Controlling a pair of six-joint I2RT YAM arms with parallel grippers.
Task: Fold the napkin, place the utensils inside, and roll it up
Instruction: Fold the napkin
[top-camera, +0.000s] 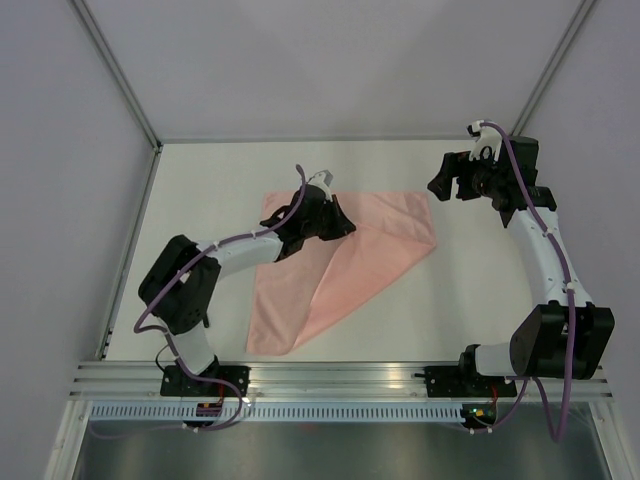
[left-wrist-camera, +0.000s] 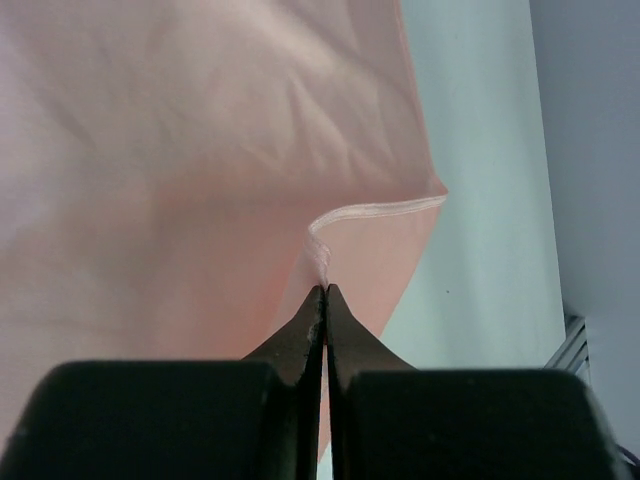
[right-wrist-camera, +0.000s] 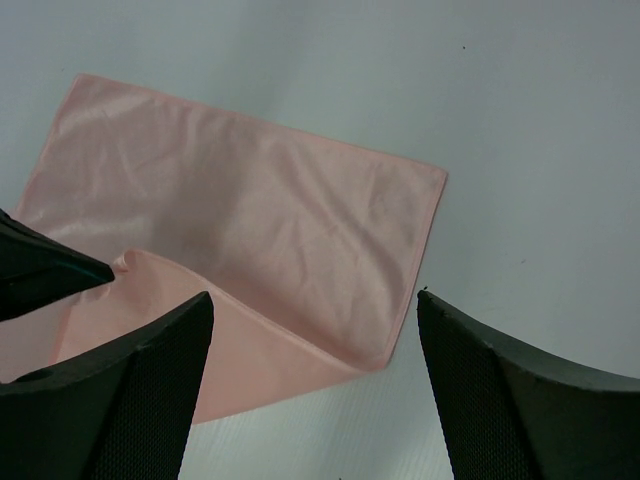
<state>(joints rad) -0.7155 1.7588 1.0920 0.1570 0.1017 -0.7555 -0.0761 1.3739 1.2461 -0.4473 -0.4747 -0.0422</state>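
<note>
Overhead: the napkin (top-camera: 350, 262) lies partly folded on the white table (top-camera: 200, 190), left of centre, with one flap drawn over the rest. The left gripper (top-camera: 338, 222) is over its middle. The right gripper (top-camera: 452, 186) hovers beyond the far right corner, apart from the cloth. Left wrist: jaws pressed together, pinching the napkin's hemmed edge. Right wrist: fingers (right-wrist-camera: 150, 380) spread wide above the napkin, holding nothing.
</note>
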